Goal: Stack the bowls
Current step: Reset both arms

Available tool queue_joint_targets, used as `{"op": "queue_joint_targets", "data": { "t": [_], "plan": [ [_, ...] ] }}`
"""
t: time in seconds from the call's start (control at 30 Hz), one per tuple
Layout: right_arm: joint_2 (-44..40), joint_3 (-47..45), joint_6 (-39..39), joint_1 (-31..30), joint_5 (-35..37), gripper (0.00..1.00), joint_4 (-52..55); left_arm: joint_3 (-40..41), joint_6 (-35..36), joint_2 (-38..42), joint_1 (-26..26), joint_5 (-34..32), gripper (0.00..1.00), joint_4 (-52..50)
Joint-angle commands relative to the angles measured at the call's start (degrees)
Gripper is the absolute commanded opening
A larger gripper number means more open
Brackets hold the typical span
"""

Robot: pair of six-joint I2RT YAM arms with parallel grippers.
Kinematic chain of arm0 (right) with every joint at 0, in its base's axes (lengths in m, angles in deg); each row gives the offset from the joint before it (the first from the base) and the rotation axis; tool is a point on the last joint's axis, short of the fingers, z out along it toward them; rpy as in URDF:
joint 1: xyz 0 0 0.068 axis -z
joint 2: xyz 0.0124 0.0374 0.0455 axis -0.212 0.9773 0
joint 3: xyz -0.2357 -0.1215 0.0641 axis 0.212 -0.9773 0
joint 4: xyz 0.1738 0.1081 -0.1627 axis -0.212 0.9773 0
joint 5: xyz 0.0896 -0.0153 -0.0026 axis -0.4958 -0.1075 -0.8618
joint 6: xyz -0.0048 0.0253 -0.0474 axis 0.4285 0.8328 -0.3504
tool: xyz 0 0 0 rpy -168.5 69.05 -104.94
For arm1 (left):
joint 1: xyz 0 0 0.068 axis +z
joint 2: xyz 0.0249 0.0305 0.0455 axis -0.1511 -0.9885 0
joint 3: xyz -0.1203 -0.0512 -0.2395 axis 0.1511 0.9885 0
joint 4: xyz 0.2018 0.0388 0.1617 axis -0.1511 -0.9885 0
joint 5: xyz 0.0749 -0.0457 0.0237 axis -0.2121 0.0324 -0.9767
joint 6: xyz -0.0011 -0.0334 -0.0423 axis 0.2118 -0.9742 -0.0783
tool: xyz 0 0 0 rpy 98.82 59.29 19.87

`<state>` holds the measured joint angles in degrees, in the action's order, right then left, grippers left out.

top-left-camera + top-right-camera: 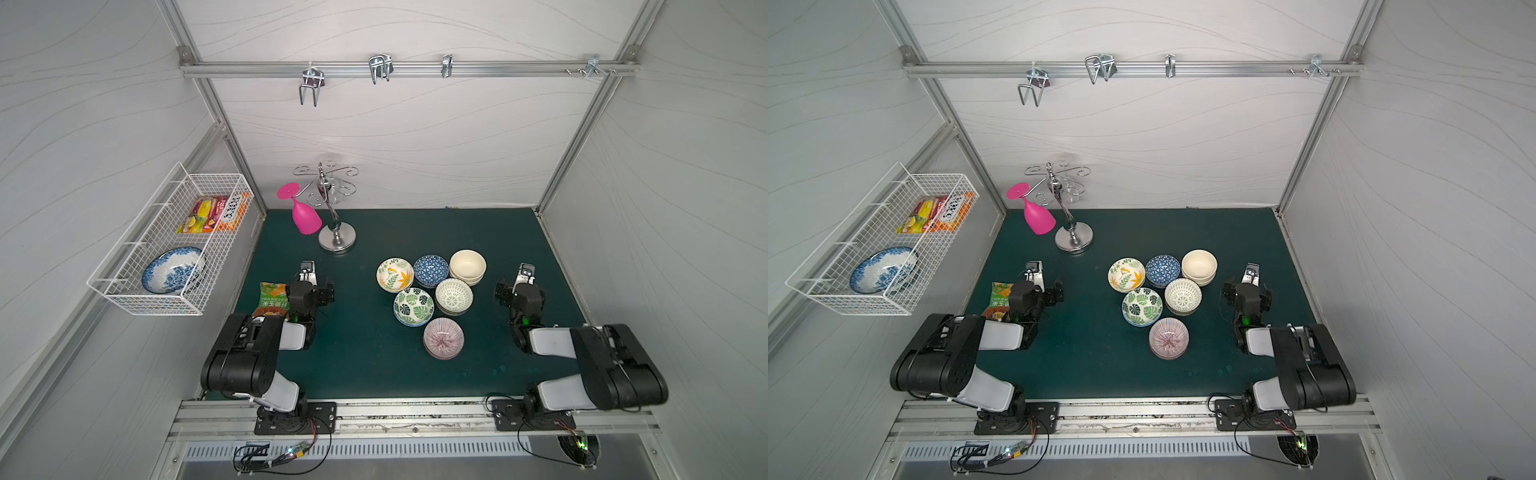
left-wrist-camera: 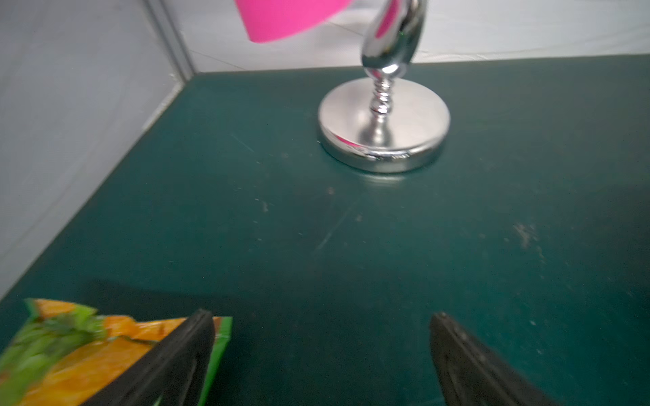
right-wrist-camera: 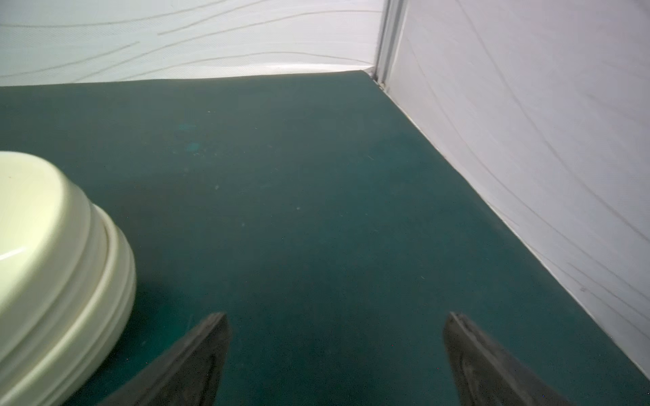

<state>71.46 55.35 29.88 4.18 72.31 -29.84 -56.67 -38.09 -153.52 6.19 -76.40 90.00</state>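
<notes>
Six kinds of bowls sit clustered right of the mat's middle, each seemingly nested on a like one: yellow-orange floral (image 1: 395, 274), blue patterned (image 1: 431, 269), plain cream (image 1: 467, 265), green leaf (image 1: 413, 306), white lattice (image 1: 454, 295), pink striped (image 1: 443, 337). The cream pair (image 3: 52, 267) shows stacked in the right wrist view. My right gripper (image 3: 337, 316) stands open and empty over bare mat, just right of that pair. Well left of the bowls, my left gripper (image 2: 322, 316) is open and empty, one finger (image 2: 183, 351) above a snack packet's edge.
The orange-green snack packet (image 1: 272, 299) lies by the left arm. A chrome glass stand (image 1: 337, 241) with a hanging pink goblet (image 1: 303, 214) stands at the back left. A wire basket (image 1: 124, 286) on the left wall holds a blue-and-white dish (image 1: 172, 270) and snack packs (image 1: 208, 214).
</notes>
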Motion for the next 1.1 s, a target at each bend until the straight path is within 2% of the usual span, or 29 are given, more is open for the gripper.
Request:
{"op": "queue_joint_targets", "data": {
  "t": [0.0, 0.03, 0.13, 0.2, 1.07],
  "plan": [
    [4.7, 1.5, -2.5, 2.0, -7.3, 0.99, -10.3, -0.7, 1.3, -0.4, 0.3, 4.8, 1.00, 7.0],
    [2.5, 4.7, -1.7, 2.5, -10.0, 0.99, 1.6, -1.0, 1.1, -0.3, 0.4, 4.7, 1.00, 6.5],
    [3.2, 9.0, -0.3, 5.2, -14.8, 0.99, 7.9, -2.3, 0.1, -0.5, 0.5, 3.0, 1.00, 4.5],
    [4.1, 8.5, -0.7, 5.4, -15.0, 0.99, 5.5, -2.4, -0.2, -0.4, 0.5, 1.9, 1.00, 4.1],
    [3.4, 9.2, -0.5, 5.6, -15.8, 0.99, 8.0, -3.9, -0.8, -0.3, 1.2, 3.2, 1.00, 1.4]
  ]
}}
